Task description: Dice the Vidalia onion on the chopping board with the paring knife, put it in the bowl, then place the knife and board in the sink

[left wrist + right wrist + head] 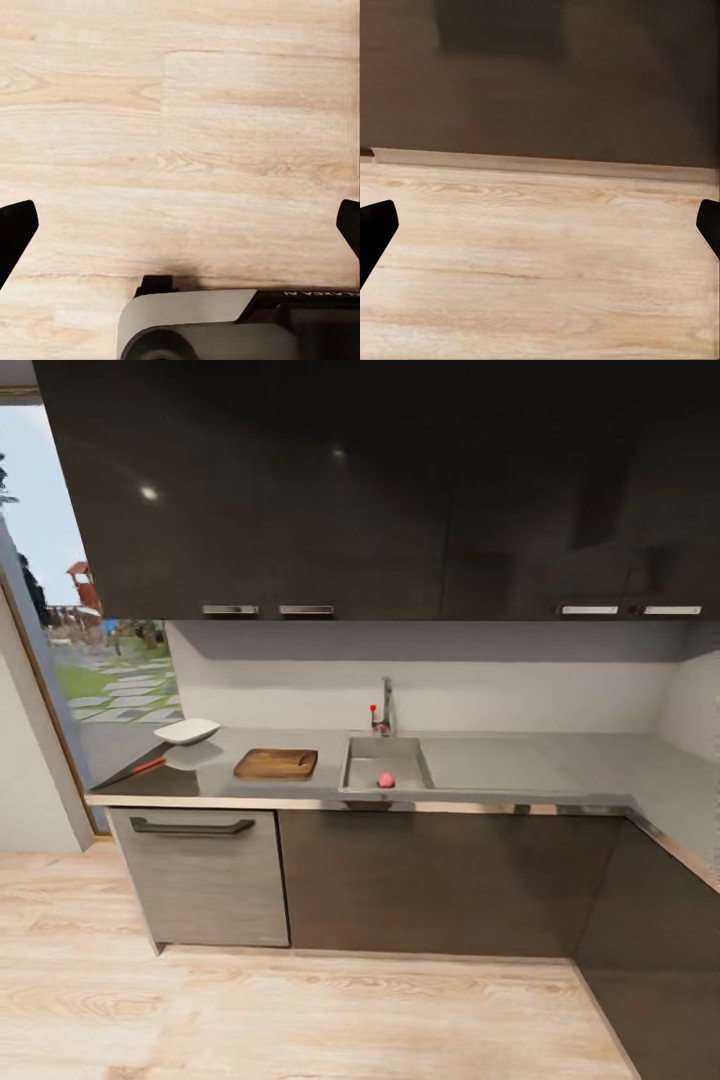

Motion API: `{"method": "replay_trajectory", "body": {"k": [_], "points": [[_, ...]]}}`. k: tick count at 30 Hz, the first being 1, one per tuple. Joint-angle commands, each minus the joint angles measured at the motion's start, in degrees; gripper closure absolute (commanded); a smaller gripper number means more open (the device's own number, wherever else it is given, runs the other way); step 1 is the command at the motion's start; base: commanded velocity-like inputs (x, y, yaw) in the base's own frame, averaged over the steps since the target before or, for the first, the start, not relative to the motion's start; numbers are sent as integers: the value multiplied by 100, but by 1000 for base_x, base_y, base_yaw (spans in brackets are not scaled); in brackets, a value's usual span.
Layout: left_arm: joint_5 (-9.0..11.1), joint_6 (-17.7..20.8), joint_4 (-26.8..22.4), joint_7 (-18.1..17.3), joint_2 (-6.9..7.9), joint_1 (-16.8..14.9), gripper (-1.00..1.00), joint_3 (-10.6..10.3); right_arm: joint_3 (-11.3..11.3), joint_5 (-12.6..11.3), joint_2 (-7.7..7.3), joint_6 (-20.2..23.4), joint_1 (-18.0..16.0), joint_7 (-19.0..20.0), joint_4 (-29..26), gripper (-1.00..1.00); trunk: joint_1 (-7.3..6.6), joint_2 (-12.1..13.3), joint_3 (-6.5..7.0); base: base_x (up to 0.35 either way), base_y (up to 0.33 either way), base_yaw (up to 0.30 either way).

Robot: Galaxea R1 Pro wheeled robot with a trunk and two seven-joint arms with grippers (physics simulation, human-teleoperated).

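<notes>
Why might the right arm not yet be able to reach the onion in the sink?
Probably not yet: the onion lies in the sink across open floor, while the right gripper hangs open, low over the floor facing the lower cabinets.

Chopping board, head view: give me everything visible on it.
The rectangular brown wooden chopping board lies flat on the grey metal countertop, between the stainless-steel sink and the shallow white bowl. Grain shows faintly; a dark handle slot sits near its sink-side end. Nothing rests on it, and nothing touches it but the countertop.
</notes>
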Motion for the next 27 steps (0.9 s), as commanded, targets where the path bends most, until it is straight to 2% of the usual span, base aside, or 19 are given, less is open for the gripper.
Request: {"method": "replay_trajectory", "body": {"k": [1, 10, 16, 20, 22, 24, 26, 27], "points": [[6, -10, -5, 4, -1, 0, -100, 3, -4, 28, -2, -11, -3, -14, 3, -100, 2, -4, -7, 134, -297, 0], [6, -14, -5, 4, -1, 0, -100, 3, 3, 28, -10, -11, -3, -7, 3, -100, 2, -4, -7, 152, -245, 0], [3, 14, -10, 3, -5, 0, -100, 7, 4, 28, -12, -11, -3, -5, 3, -100, 2, -4, -7, 48, -56, 0], [-7, 130, -74, 14, -156, 0, -100, 12, 4, 28, -19, -11, -3, -13, 3, -100, 2, -4, -7, 5, -6, 0], [-13, 352, -199, 34, -224, -3, -100, 12, 2, 28, -21, -11, -3, -14, 3, -100, 2, -4, -7, 1, -1, 0], [-22, 733, -508, 86, -277, -2, -100, 12, 0, 28, -23, -11, -3, -14, 3, -100, 2, -4, -7, 0, 0, 0], [-30, 1213, -929, 167, -305, -1, -100, 12, -2, 28, -27, -11, -3, -14, 3, -100, 2, -4, -7, 0, 0, 0], [-34, 1689, -1408, 224, -322, 0, -100, 10, -3, 28, -28, -11, -3, -14, 3, -100, 2, -4, -7, 0, 0, 0]]}}
